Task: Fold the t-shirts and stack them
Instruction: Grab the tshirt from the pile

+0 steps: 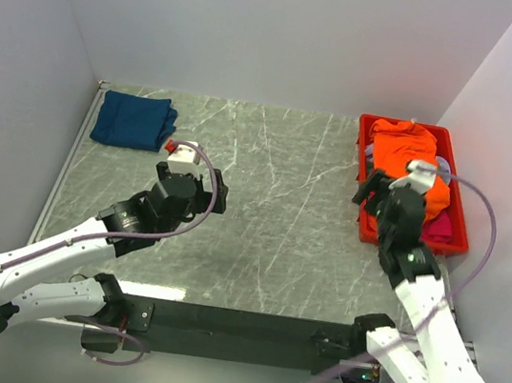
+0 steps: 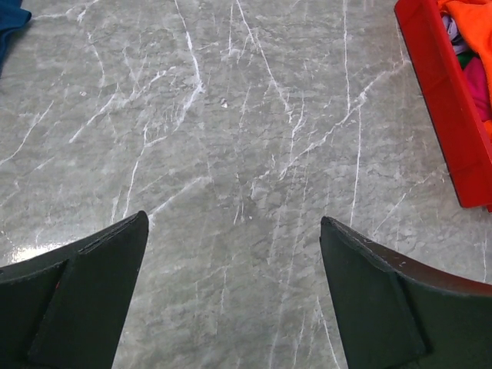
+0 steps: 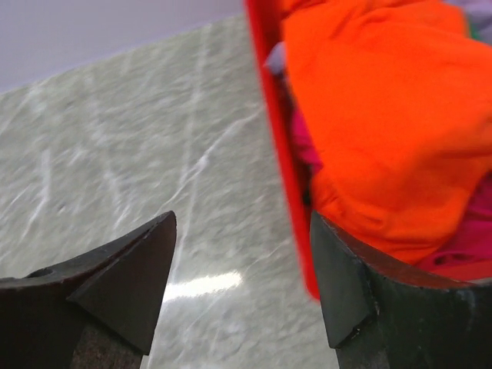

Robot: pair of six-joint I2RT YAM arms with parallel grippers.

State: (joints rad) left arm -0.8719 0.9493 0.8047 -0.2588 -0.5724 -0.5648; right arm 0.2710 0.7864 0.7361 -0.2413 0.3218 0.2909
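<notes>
A bright orange t-shirt point(image 1: 413, 157) point(image 3: 392, 115) lies crumpled on top of the pile in the red bin point(image 1: 362, 154) at the far right. Magenta cloth point(image 1: 440, 229) point(image 3: 461, 246) shows under it. A navy t-shirt point(image 1: 134, 120) lies folded at the far left corner. My right gripper point(image 1: 372, 191) point(image 3: 242, 223) is open over the bin's left wall point(image 3: 277, 138), one finger above the table and the other above the orange shirt, holding nothing. Over the bare mid-left table, my left gripper point(image 1: 220, 191) point(image 2: 234, 223) stands open and empty.
The grey marble table point(image 1: 281, 215) is walled on the left, back and right. The red bin point(image 2: 442, 100) stands against the right wall with pale lilac cloth point(image 2: 453, 31) among its shirts. A dark bar carrying the arm bases runs along the near edge.
</notes>
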